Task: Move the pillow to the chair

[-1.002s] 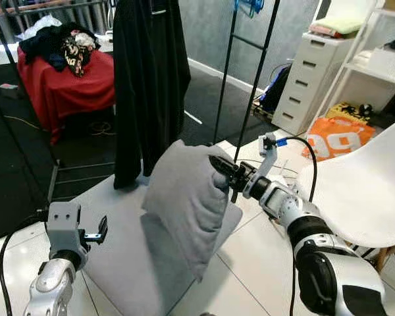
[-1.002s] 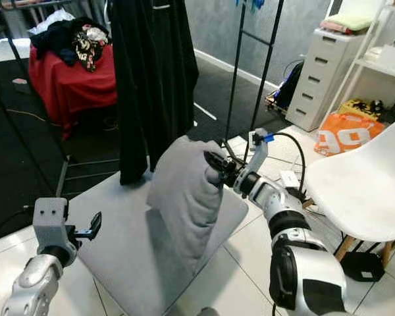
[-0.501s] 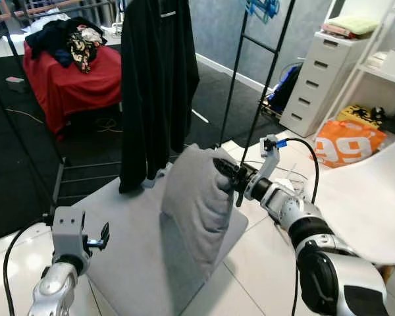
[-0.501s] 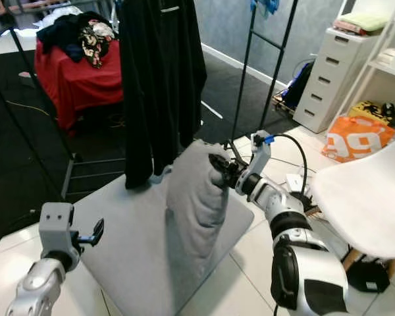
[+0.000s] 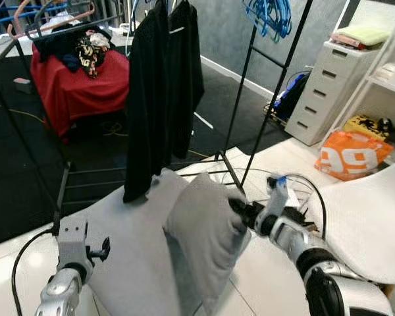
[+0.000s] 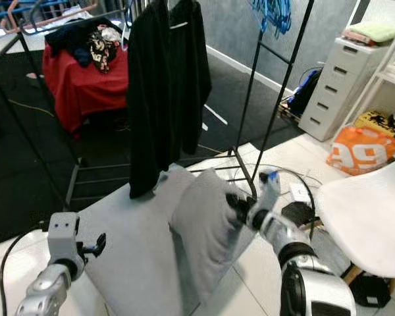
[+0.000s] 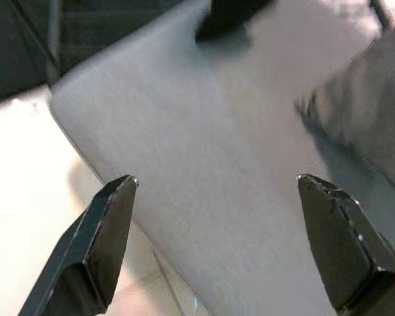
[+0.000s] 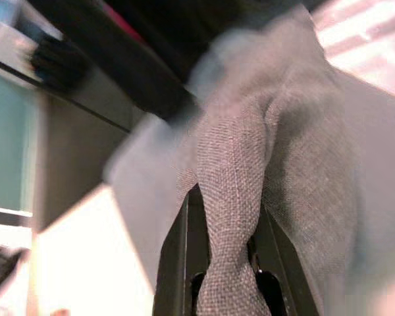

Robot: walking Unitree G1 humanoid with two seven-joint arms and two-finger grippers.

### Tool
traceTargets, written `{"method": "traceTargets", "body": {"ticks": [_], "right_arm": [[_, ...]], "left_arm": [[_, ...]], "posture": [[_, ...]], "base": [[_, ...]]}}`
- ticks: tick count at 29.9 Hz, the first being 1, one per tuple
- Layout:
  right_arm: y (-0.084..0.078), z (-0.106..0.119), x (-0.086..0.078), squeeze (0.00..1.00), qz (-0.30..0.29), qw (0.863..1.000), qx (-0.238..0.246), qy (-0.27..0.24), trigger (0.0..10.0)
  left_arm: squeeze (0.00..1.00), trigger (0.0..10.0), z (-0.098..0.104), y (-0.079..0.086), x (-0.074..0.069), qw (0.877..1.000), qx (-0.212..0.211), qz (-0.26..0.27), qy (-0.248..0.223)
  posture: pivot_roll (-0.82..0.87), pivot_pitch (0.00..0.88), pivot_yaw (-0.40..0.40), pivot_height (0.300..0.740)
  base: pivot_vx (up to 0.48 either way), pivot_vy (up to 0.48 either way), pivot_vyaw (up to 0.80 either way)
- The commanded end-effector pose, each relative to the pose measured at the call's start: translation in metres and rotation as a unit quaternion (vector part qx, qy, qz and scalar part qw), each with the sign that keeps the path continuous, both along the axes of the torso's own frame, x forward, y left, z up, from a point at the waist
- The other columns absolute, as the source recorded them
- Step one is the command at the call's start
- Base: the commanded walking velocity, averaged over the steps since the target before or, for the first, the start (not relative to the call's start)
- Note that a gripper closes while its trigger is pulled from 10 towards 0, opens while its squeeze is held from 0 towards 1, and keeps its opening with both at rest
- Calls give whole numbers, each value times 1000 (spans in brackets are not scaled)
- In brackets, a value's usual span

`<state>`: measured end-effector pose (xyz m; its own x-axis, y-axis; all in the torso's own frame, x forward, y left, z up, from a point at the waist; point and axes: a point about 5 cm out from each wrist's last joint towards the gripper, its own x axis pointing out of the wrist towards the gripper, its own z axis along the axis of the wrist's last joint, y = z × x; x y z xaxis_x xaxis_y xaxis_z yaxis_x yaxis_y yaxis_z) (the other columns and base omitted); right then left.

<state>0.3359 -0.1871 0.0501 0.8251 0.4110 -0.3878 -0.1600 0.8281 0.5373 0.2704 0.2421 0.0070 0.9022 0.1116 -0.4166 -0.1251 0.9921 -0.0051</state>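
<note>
Left eye view. The right hand (image 5: pixel 240 212), at centre right of the frame, is clamped on the upper right corner of the grey pillow (image 5: pixel 204 240), which hangs lifted off the grey mat (image 5: pixel 128 247) at lower centre. The pillow's long axis runs steeply from that gripped corner, at upper right, down to its free end at lower centre; its broad face is turned toward the lower left. The white chair (image 5: pixel 372 220) sits at the right edge, apart from the pillow. Step in hand, as judged: carrying, with the lift done and the transfer not yet made. The next move calls for laying the pillow down on the grey mat beneath it, keeping the pinch until the fabric rests there. The left hand (image 5: pixel 97 250) hangs idle at lower left.

Right eye view. Same arrangement: the pillow (image 6: pixel 207 227) dangles at centre below the black garment (image 6: pixel 164 85) on the rack, and the chair (image 6: pixel 368 220) is at right.

Left wrist view. The left hand's fingers (image 7: pixel 102 230) stand wide apart, holding nothing, above the mat (image 7: pixel 204 178).

Right wrist view. A bunched fold of pillow fabric (image 8: pixel 234 217) is squeezed between the fingers (image 8: pixel 178 263) at lower centre, the rest of the pillow spreading toward the upper right
</note>
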Motion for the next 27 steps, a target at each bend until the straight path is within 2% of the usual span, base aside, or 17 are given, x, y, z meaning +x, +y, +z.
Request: {"method": "traceTargets", "body": {"ticks": [1, 2, 3, 4, 5, 6, 8, 9, 11, 12, 13, 14, 15, 16, 17, 18, 27], "right_arm": [[-2, -5, -3, 0, -3, 1000, -21, 5, 0], [-2, -5, -3, 0, -3, 1000, -21, 5, 0], [-4, -11, -7, 0, -7, 999, -29, 18, 3804], [-4, -11, -7, 0, -7, 999, -29, 18, 3804], [-4, -20, -14, 0, -8, 998, -45, 38, 10000], [-4, -20, -14, 0, -8, 998, -45, 38, 10000], [-6, -33, -24, 0, -9, 995, -72, 68, 10000], [-8, -48, -38, 0, -8, 989, -108, 104, 10000], [-8, -48, -38, 0, -8, 989, -108, 104, 10000], [-11, -63, -53, 0, -3, 979, -152, 139, 10000], [-11, -63, -53, 0, -3, 979, -152, 139, 10000], [-14, -78, -69, 0, -6, 969, -178, 172, 10000], [-14, -78, -69, 0, -6, 969, -178, 172, 10000], [-15, -86, -78, 0, 18, 957, -222, 185, 10000], [-15, -86, -78, 0, 18, 957, -222, 185, 10000], [-14, -88, -82, 0, 15, 957, -218, 192, 10000], [-19, -80, -72, 0, -25, 963, -204, 173, 10000]], "left_arm": [[0, 10000, -10, -4, -4, 1000, 3, -8, 29], [0, 10000, -10, -4, -4, 1000, 3, -8, 29], [0, 10000, -15, -8, -6, 999, 1, -12, 47], [0, 10000, -15, -8, -6, 999, 1, -12, 47], [0, 10000, -23, -14, -10, 997, -2, -22, 72], [0, 10000, -23, -14, -10, 997, -2, -22, 72], [0, 10000, -35, -22, -17, 993, 5, -42, 112], [0, 10000, -49, -31, -30, 981, 21, -75, 175], [0, 10000, -49, -31, -30, 981, 21, -75, 175], [0, 10000, -62, -40, -42, 966, 32, -112, 231], [0, 10000, -62, -40, -42, 966, 32, -112, 231], [0, 10000, -74, -45, -57, 945, 56, -152, 284], [0, 10000, -74, -45, -57, 945, 56, -152, 284], [0, 10000, -80, -47, -68, 930, 68, -173, 318], [0, 10000, -80, -47, -68, 930, 68, -173, 318], [0, 10000, -84, -49, -74, 922, 72, -181, 335], [0, 10000, -83, -51, -71, 925, 69, -171, 333]], "posture": [[-129, 1, -93, 740], [-129, 1, -93, 740], [-133, 0, -94, 740], [-133, 0, -94, 740], [-139, 0, -96, 740], [-139, 0, -96, 740], [-141, 0, -99, 740], [-149, 0, -97, 740], [-149, 0, -97, 740], [-138, 0, -103, 740], [-138, 0, -103, 740], [-141, 0, -101, 740], [-141, 0, -101, 740], [-148, 0, -96, 740], [-148, 0, -96, 740], [-150, 0, -95, 740], [-151, 0, -86, 740]], "base": [[0, 0, 0], [0, 0, 0], [0, 0, 0], [0, 0, 0], [0, 0, 0], [0, 0, 0], [0, 0, 0], [0, 0, 0], [0, 0, 0], [0, 0, 0], [0, 0, 0], [0, 0, 0], [0, 0, 0], [0, 0, 0], [0, 0, 0], [0, 0, -675], [0, 0, -676]]}}
